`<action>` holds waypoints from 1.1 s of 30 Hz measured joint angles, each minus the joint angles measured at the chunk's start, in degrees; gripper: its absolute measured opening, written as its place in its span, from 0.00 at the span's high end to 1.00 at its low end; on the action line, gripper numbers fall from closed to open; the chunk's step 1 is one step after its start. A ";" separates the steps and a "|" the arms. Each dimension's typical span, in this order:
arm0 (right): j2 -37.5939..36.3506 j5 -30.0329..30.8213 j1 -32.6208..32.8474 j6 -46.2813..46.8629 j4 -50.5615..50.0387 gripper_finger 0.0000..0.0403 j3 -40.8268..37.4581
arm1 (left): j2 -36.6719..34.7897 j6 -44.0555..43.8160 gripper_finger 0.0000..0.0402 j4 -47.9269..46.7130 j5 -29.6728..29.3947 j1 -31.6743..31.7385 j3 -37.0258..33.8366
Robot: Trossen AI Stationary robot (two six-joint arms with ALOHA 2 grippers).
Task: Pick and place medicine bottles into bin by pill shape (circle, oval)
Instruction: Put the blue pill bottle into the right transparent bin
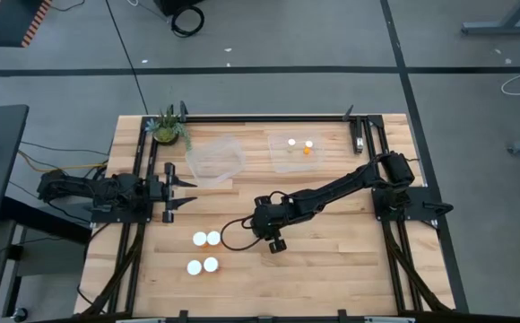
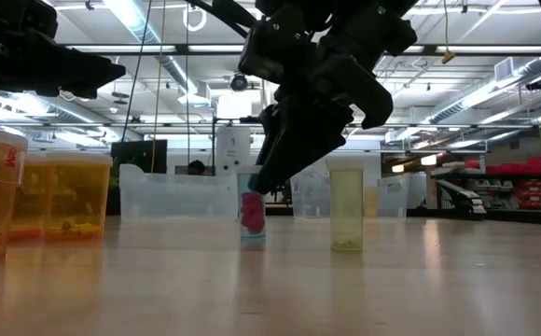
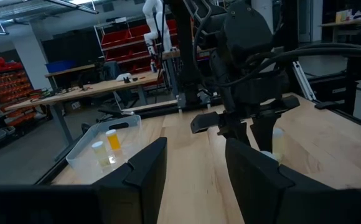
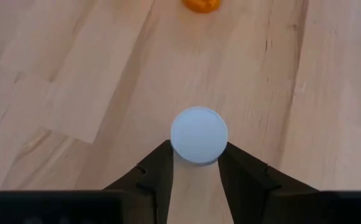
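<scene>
Four white-capped medicine bottles (image 1: 203,252) are seen standing on the near left part of the light wooden table (image 1: 332,269). Just right of them, the right gripper (image 4: 195,171) is lowered over a small white-capped bottle (image 4: 198,135), which is set between its narrowly parted fingers (image 4: 157,171). Farther back, the left gripper (image 3: 193,165) is held open at the left edge, and two more bottles (image 1: 299,144) are seen in the far right clear plastic bin (image 1: 282,161).
</scene>
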 joint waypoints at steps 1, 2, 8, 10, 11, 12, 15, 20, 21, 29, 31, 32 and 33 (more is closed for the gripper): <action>0.00 -0.04 0.00 0.00 0.00 0.68 0.00 | 0.00 -0.01 0.57 0.00 0.00 0.00 0.01; 0.00 -0.04 0.00 0.00 0.00 0.68 0.00 | 0.00 -0.01 0.57 0.00 0.00 0.00 0.00; 0.00 -0.04 -0.09 0.00 0.00 0.68 0.00 | 0.00 0.00 0.57 0.00 0.00 0.00 0.00; 0.00 -0.04 -0.26 0.01 0.00 0.68 0.00 | 0.00 -0.01 0.57 0.00 0.00 -0.01 0.02; 0.00 -0.05 -0.34 0.05 0.00 0.68 0.00 | 0.00 -0.01 0.57 0.00 0.00 -0.01 0.01; 0.00 -0.04 -0.50 0.13 0.00 0.68 0.00 | 0.00 -0.01 0.57 0.00 0.00 0.00 0.02; 0.00 -0.03 -0.83 0.20 0.02 0.68 0.00 | 0.00 -0.01 0.57 0.00 0.00 -0.01 0.00; 0.00 -0.04 -1.42 0.32 0.15 0.71 0.00 | 0.00 0.00 0.57 0.00 0.00 -0.01 0.01; 0.00 -0.06 -1.48 0.28 0.19 0.72 0.00 | 0.00 0.00 0.57 0.00 0.00 0.00 0.02; 0.00 -0.17 -2.25 0.42 0.24 0.73 0.00 | 0.00 0.00 0.57 0.00 0.00 -0.01 0.00; -0.02 -0.17 -2.52 0.34 0.24 0.73 0.00 | 0.00 -0.01 0.57 0.00 0.00 -0.01 0.00; -0.13 -0.17 -2.62 0.28 0.21 0.74 0.00 | 0.00 0.00 0.57 0.00 0.00 0.01 0.01; -0.37 -0.15 -2.64 0.27 -0.20 0.74 0.00 | 0.00 -0.01 0.57 0.00 0.00 0.00 0.01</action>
